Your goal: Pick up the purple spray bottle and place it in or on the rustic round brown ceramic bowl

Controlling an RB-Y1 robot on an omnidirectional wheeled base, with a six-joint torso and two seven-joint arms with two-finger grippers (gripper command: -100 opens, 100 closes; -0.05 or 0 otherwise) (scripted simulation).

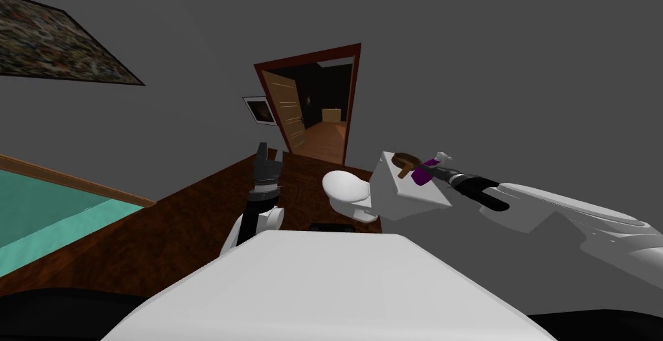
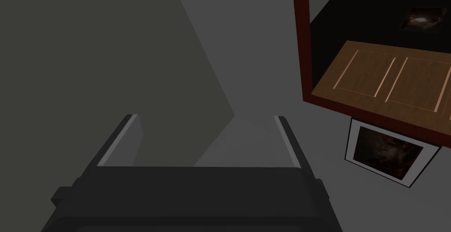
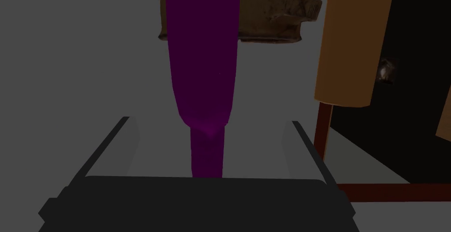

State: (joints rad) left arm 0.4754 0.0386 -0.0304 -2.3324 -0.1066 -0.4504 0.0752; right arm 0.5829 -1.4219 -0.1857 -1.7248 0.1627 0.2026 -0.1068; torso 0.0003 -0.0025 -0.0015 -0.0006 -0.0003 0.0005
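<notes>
Item: purple spray bottle [image 3: 202,66], at the lid of the white toilet tank [image 1: 404,195], its base toward the brown bowl [image 3: 268,18] and just beside it.

Right gripper [image 3: 209,120]: fingers apart, flanking the bottle's neck without pressing. This looks like alignment for a grasp.

Left gripper [image 2: 205,117]: raised aside, fingers apart, holding nothing.

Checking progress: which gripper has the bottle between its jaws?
The right gripper: the purple spray bottle lies between its open jaws; the left gripper holds nothing.
</notes>
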